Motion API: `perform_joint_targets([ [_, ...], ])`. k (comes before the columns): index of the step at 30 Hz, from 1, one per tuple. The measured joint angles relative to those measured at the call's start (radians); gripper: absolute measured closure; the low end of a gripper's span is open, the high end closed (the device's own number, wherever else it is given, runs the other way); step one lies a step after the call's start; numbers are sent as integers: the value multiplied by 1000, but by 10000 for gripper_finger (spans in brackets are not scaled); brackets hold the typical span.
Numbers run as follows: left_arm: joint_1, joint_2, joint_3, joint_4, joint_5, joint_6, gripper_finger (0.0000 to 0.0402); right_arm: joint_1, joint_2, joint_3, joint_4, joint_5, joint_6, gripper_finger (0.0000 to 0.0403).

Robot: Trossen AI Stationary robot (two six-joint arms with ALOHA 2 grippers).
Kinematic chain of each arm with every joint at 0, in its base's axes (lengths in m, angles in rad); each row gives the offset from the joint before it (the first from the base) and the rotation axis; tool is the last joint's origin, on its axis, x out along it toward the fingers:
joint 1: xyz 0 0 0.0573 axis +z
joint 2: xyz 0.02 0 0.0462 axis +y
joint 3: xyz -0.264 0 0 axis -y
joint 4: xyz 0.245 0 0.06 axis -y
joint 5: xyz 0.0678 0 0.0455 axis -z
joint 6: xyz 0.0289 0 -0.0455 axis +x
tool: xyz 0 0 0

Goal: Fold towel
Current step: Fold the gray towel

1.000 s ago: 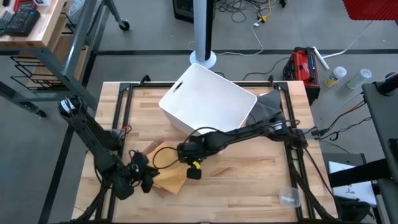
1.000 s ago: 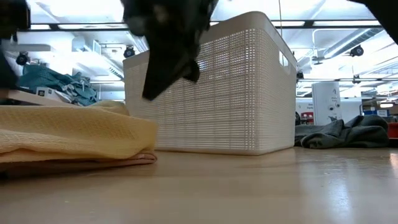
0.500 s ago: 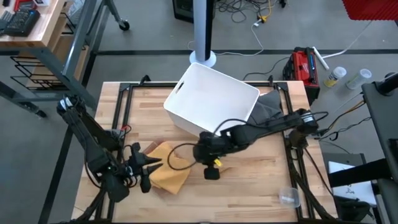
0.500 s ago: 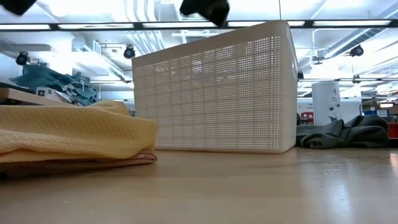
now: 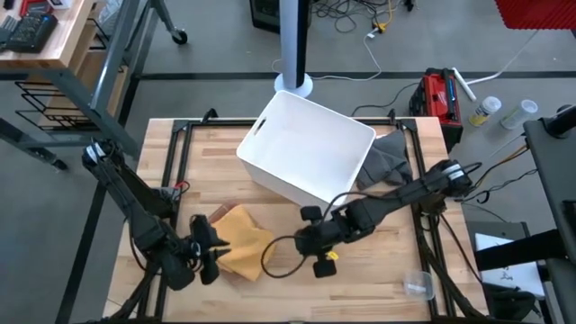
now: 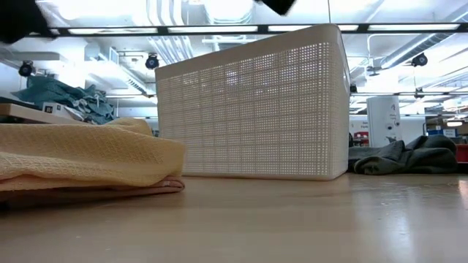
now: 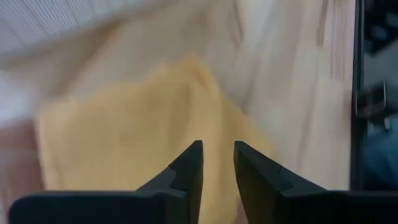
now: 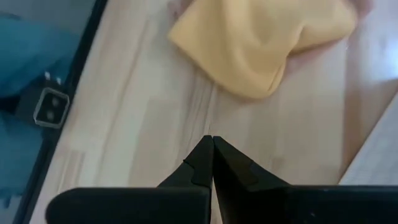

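Observation:
The yellow towel [image 5: 241, 239] lies bunched and folded on the wooden table, left of centre; the low view shows it at the left [image 6: 80, 155], the left wrist view from above [image 7: 124, 137], the right wrist view ahead [image 8: 261, 37]. My left gripper [image 5: 216, 248] stands at the towel's left edge, open by a narrow gap [image 7: 217, 149] with nothing between its fingers. My right gripper [image 5: 304, 241] is right of the towel, apart from it, over bare wood, its fingers shut [image 8: 211, 140] and pointing toward the towel.
A white perforated basket [image 5: 306, 148] [image 6: 256, 109] stands at the table's far middle. Beside it on the right lies a dark grey cloth [image 5: 387, 157] [image 6: 406, 157]. Near the right front corner stands a clear cup [image 5: 418, 285]. Black frame rails [image 5: 175, 166] line the table's sides.
My right gripper has drawn away from the towel toward the table's right edge, and now stands apart from it. The basket has shifted and turned a little toward the right early in the second. The towel has stayed lying in place.

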Motion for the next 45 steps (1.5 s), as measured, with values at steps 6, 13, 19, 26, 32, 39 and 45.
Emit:
perform_joint_targets([
  [6,0,107,-1,16,159,1,271,11,1,-29,8,1,31,400],
  [13,1,243,-1,27,175,0,189,18,-5,-32,-49,3,21,400],
  [19,2,261,50,38,174,-29,154,90,-176,-32,-290,231,169,400],
  [26,5,224,128,-1,16,97,166,89,-365,-79,-812,620,861,401],
  [32,10,210,181,-37,-125,228,181,-63,-471,-268,-763,567,985,401],
  [39,24,192,212,-107,-176,261,183,-284,-560,-483,-768,602,1096,401],
  [45,32,180,203,-161,-189,261,180,-525,-566,-639,-657,513,1059,383],
])
